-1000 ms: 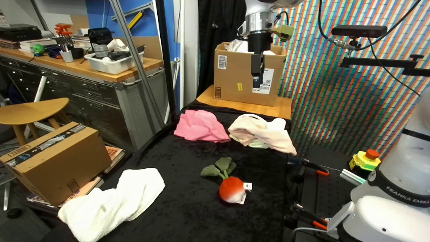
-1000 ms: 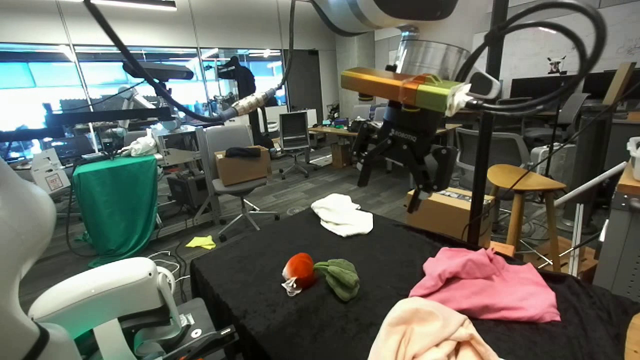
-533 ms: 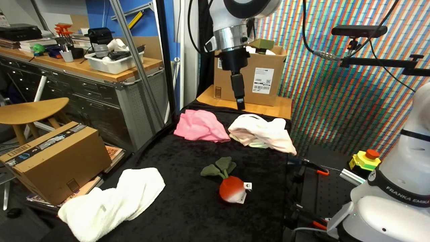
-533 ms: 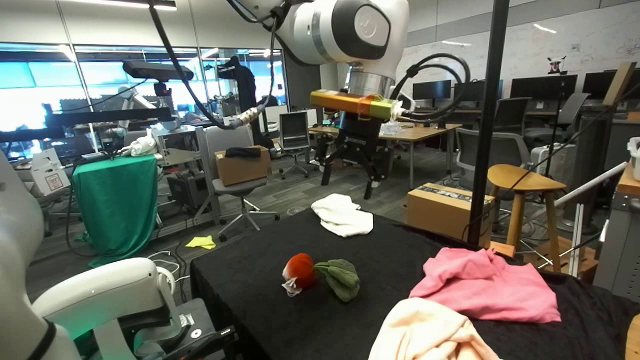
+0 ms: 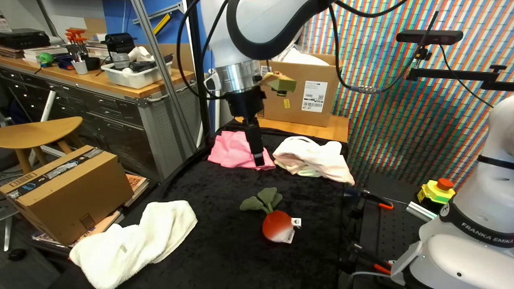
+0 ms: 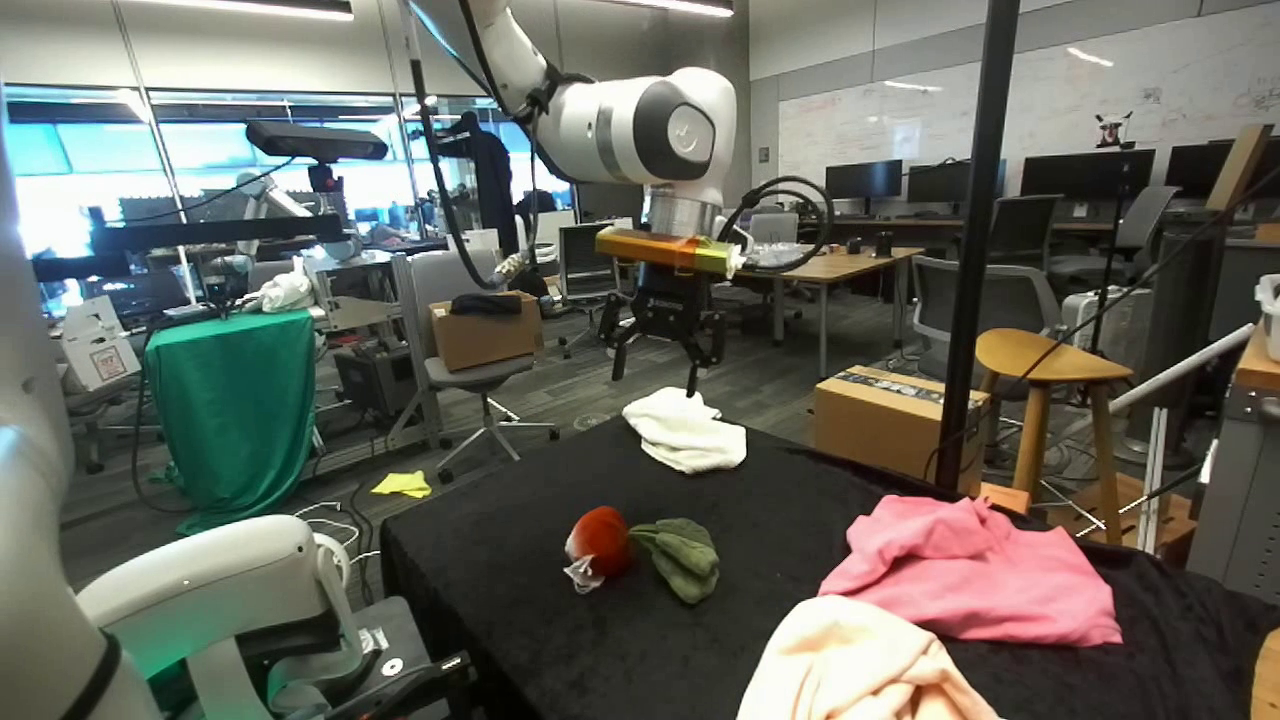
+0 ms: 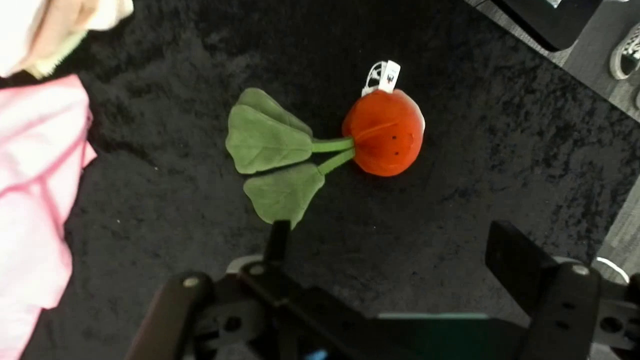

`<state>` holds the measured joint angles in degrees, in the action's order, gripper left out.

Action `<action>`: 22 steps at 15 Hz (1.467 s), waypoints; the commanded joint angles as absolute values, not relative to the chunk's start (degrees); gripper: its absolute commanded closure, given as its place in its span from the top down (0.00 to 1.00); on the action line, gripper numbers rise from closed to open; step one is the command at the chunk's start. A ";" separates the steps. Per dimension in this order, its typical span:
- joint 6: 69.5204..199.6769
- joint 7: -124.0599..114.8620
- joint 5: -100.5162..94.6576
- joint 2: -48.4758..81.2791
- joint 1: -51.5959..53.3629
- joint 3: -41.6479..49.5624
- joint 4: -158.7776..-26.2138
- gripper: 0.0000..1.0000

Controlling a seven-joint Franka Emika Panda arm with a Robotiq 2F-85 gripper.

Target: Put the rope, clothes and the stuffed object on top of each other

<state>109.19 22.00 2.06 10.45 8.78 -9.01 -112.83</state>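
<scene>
Robotics lab: in an exterior view, e-stop (image 5: 436, 191) lower right, workbench (image 5: 96, 100) upper left w/ prob. hand tools (image 5: 75, 39), too sm. to ID.

Grey floor (image 6: 780, 388), wooden stool (image 6: 1090, 366) and, in the glare, apparently windows (image 6: 80, 140).

— That round red plush vegetable (image 5: 277, 225) fades to white; green fabric leaves (image 7: 267, 140)!
— And crumpled pink cloth (image 6: 975, 570), crumpled peach cloth (image 6: 855, 670), crumpled white cloth (image 5: 138, 239), velvety black tablecloth (image 5: 237, 265), multicoloured striped backdrop (image 5: 401, 132)!
</scene>
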 commanded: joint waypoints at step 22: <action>146.25 6.69 -1.63 44.14 20.79 -12.53 -89.15 1.00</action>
<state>144.09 8.49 0.06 41.22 19.84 -12.99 -92.50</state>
